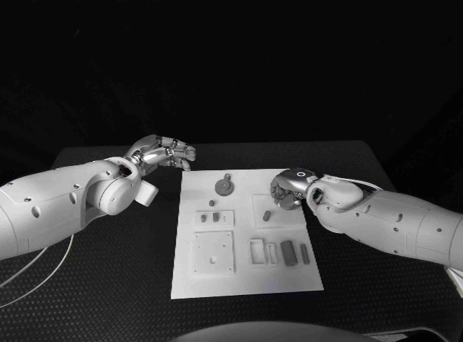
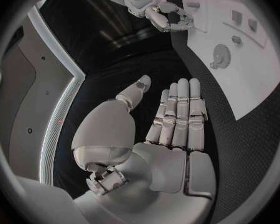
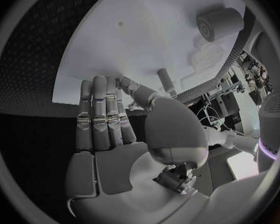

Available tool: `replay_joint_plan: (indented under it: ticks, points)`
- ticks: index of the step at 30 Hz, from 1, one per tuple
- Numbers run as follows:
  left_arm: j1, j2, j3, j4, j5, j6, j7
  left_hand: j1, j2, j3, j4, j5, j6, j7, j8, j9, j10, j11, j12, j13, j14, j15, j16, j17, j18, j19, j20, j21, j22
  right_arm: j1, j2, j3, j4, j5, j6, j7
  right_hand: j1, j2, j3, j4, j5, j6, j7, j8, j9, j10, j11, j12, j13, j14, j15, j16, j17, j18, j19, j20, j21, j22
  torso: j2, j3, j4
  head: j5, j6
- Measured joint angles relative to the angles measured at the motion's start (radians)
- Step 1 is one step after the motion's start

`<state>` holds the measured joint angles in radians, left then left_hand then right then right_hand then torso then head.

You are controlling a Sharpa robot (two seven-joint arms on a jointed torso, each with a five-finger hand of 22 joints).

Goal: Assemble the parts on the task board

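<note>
surface (image 1: 108,285): black, textured, carries the white task board (image 1: 247,281) at its middle | parts: grey pieces lie on the board, round one (image 1: 224,187) near its far edge | left hand (image 1: 162,153): off the board's far left corner, fingers straight, empty | right hand (image 1: 289,191): over the board's right edge, fingers curled, holding nothing

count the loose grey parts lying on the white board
About 7 on the task board: a round part at the far end, three small ones mid-left, one mid-right, two bars on the near right. The right hand may hide more.
</note>
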<state>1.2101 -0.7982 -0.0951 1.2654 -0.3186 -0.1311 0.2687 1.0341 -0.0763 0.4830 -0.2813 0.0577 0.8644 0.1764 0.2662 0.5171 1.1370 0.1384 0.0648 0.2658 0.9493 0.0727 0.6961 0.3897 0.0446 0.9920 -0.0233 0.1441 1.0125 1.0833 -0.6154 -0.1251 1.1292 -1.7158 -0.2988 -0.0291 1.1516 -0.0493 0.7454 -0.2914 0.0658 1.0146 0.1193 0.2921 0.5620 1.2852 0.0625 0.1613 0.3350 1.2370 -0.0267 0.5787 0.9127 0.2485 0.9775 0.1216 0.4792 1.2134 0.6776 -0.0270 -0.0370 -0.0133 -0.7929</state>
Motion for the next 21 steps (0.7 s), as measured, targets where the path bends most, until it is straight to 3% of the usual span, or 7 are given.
replay_joint_plan:
  ticks: [7, 10, 14, 21]
  points:
    - [0.000, 0.000, 0.000, 0.000, 0.000, 0.000, -0.002, 0.000, 0.000, 0.000, 0.000, 0.000, 0.000, 0.000, 0.000, -0.001, 0.000, 0.000, 0.000, -0.001, 0.008, -0.001, 0.000, 0.004, -0.006, 0.007, 0.000, 0.000, -0.001, -0.003, -0.002, -0.002, 0.005, -0.006, -0.019, -0.005, 0.000, 0.000, 0.012, 0.001, 0.000, 0.005, -0.005, 0.005, 0.004, 0.000, 0.001, 0.000, 0.000, -0.002, -0.002, 0.000, 0.003, 0.000, 0.003, -0.003, 0.000, 0.002, 0.000, -0.0002, -0.0003, 0.000, -0.001]
    - [0.000, 0.000, 0.000, 0.000, 0.000, 0.000, -0.003, 0.000, 0.000, 0.000, 0.000, 0.000, 0.000, 0.000, 0.000, -0.001, 0.000, 0.000, 0.000, -0.001, 0.008, -0.001, 0.000, 0.004, -0.006, 0.007, 0.000, 0.000, -0.001, -0.005, -0.002, -0.003, 0.006, -0.006, -0.023, -0.007, 0.009, -0.002, 0.025, 0.000, 0.000, 0.005, -0.005, 0.005, 0.021, -0.049, 0.028, -0.019, 0.145, -0.040, 0.011, -0.018, 0.001, -0.003, -0.021, 0.009, -0.019, 0.001, 0.000, -0.0002, -0.0003, -0.002, -0.002]
    - [0.000, 0.000, 0.000, 0.000, 0.000, 0.000, -0.004, 0.000, 0.000, 0.000, 0.000, 0.000, 0.000, 0.000, 0.000, -0.001, 0.000, 0.000, 0.000, -0.001, 0.008, -0.001, 0.000, 0.006, -0.007, 0.007, 0.000, 0.000, -0.001, -0.005, -0.001, -0.003, 0.005, -0.004, -0.023, -0.008, 0.017, -0.005, 0.025, 0.000, 0.000, 0.005, -0.005, 0.011, 0.020, -0.052, 0.029, -0.019, 0.146, -0.037, 0.015, -0.018, 0.001, -0.008, -0.022, 0.011, -0.019, 0.003, 0.000, -0.0005, -0.0002, -0.002, -0.002]
    - [0.000, -0.002, 0.000, 0.000, 0.000, 0.001, -0.005, 0.000, 0.000, 0.000, 0.000, 0.000, 0.000, 0.000, 0.000, -0.001, 0.000, 0.000, 0.000, -0.002, 0.008, -0.001, -0.004, 0.007, -0.007, 0.011, -0.004, 0.000, -0.001, -0.005, -0.001, -0.003, 0.005, -0.002, -0.022, -0.008, 0.022, -0.010, 0.025, 0.000, -0.001, 0.005, -0.005, 0.011, 0.020, -0.053, 0.031, -0.019, 0.146, -0.038, 0.017, -0.023, 0.001, 0.008, -0.026, 0.014, -0.024, 0.005, 0.000, -0.0008, -0.0002, -0.003, -0.007]
